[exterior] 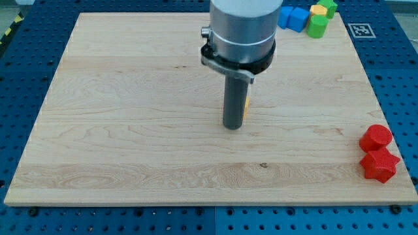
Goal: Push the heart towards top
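Pincer out of view, my tip (pixel 232 127) stands just beside a largely hidden yellow block (pixel 247 104)

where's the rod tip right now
My tip sits near the middle of the wooden board, slightly toward the view's right, touching or almost touching a small yellow block mostly hidden behind the rod.

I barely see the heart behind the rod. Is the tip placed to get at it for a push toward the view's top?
Probably yes. My tip sits right against a yellow block, mostly hidden behind the rod, at its lower edge; nothing lies between them. Its heart shape cannot be confirmed.
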Robot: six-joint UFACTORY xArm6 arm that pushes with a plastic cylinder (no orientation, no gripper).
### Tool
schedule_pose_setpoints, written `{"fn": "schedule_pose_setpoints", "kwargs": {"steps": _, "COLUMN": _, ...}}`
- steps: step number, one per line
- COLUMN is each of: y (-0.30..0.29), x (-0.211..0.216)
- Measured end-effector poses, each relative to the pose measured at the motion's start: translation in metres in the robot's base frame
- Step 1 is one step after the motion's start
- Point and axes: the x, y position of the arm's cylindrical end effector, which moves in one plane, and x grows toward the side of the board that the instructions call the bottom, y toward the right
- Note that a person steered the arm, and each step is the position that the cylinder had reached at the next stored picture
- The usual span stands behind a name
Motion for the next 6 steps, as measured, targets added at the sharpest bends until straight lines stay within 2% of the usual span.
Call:
{"fn": "schedule_pose_setpoints", "kwargs": {"steps": 1, "y": 0.005, "x": -0.019}}
{"fn": "schedule_pose_setpoints", "kwargs": {"steps": 4, "y": 0.012, "x": -0.016}}
{"fn": "schedule_pose_setpoints", "kwargs": {"steps": 6, "y": 0.025, "x": -0.097}}
